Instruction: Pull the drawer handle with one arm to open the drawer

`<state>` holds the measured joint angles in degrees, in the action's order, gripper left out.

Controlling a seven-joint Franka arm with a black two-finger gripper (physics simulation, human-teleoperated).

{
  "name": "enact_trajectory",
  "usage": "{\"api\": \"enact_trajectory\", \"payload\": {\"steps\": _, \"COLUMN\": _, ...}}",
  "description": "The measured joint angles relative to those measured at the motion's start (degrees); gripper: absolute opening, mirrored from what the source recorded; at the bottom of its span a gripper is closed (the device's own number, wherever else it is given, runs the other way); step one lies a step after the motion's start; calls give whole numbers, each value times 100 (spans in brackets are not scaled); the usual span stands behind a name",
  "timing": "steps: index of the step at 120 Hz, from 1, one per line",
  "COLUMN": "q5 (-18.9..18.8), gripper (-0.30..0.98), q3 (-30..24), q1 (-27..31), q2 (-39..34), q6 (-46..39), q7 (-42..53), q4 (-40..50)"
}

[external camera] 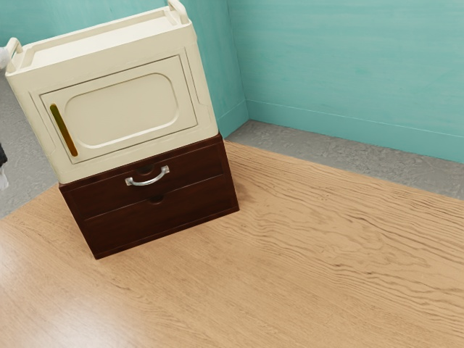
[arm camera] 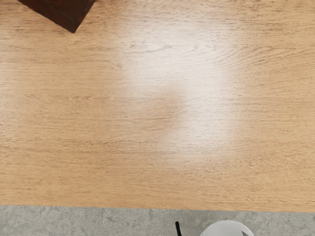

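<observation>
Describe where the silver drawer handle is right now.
In the exterior view's left half, the silver handle is on the upper drawer of the dark brown chest, just below the cream cabinet.

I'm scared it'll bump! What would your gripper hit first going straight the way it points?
Probably the wooden table; the dark drawer box looks off to the side of that line. I can't tell how far off the table is.

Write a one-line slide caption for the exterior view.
A cream cabinet atop a dark two-drawer chest, silver handle on the closed upper drawer.
</observation>
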<state>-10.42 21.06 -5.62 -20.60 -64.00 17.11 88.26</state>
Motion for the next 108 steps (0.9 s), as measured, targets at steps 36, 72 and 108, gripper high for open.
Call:
{"api": "enact_trajectory", "payload": {"steps": 36, "q5": 66, "gripper": 69, "q3": -46, "q1": -243, "q2": 300, "q6": -1207, "q7": 915, "q4": -228}}
{"api": "enact_trajectory", "payload": {"steps": 72, "q5": 109, "gripper": 69, "q3": -10, "q1": -304, "q2": 948, "q6": -1659, "q7": 1894, "q4": -229}}
{"api": "enact_trajectory", "payload": {"steps": 108, "q5": 71, "gripper": 69, "q3": -619, "q1": 209, "q2": 415, "q6": -2332, "q7": 2712, "q4": 1060}}
